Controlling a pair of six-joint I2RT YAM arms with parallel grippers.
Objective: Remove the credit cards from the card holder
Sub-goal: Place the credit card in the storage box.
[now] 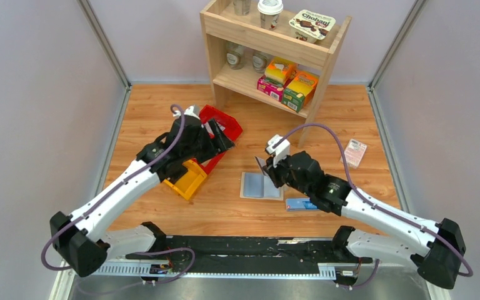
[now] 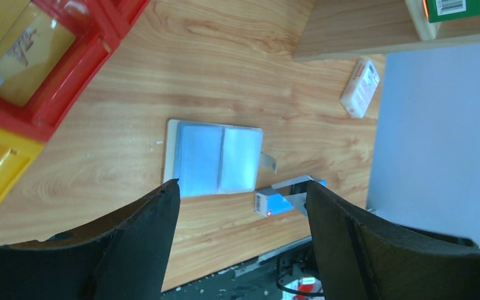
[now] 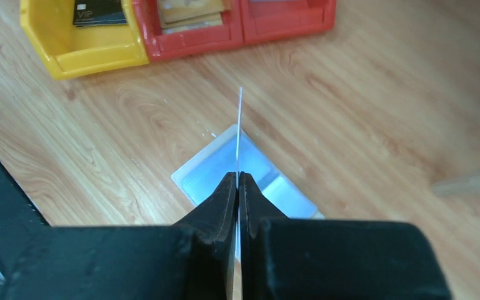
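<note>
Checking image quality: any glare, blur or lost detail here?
Top view: even light, sharp. Left wrist view: pale glare on the open wallet; near fingers soft. Right wrist view: card edge-on, a thin line; black fingers lack detail.
</note>
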